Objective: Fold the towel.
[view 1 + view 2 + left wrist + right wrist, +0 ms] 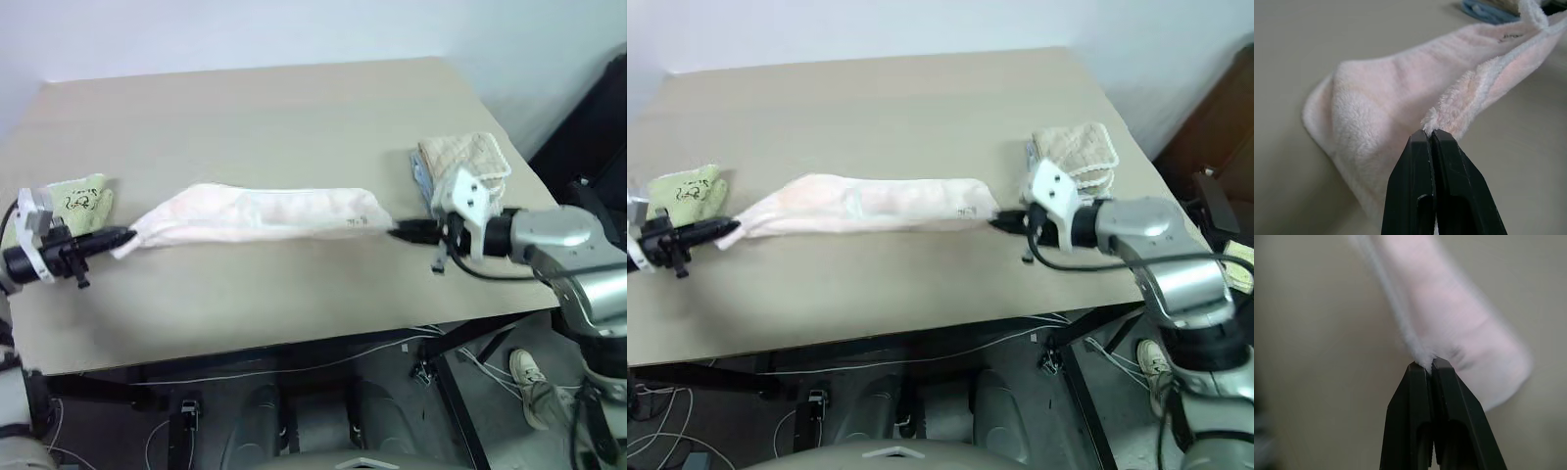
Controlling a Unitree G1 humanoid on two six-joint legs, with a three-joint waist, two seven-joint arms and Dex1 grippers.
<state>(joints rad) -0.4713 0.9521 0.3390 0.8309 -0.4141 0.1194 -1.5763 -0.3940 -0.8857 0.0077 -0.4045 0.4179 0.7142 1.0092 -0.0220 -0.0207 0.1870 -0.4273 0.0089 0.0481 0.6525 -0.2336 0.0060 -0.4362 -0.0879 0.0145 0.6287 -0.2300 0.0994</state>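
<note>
towel's (1459, 328) far end blurred, dark embroidered mark (355, 222) unreadable

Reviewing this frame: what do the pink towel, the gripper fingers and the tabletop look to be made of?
The towel looks like terry cloth: fuzzy looped pile with a fluffy edge. The left gripper fingers look like smooth black plastic, matte with a faint sheen; could be coated metal. The table seems a matte beige laminate or painted board.

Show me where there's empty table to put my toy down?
The wide far part of the tan table, behind the pale pink terry towel, is bare. So is the near strip before it. It's crowded by the green towel and the beige and blue towels.
</note>
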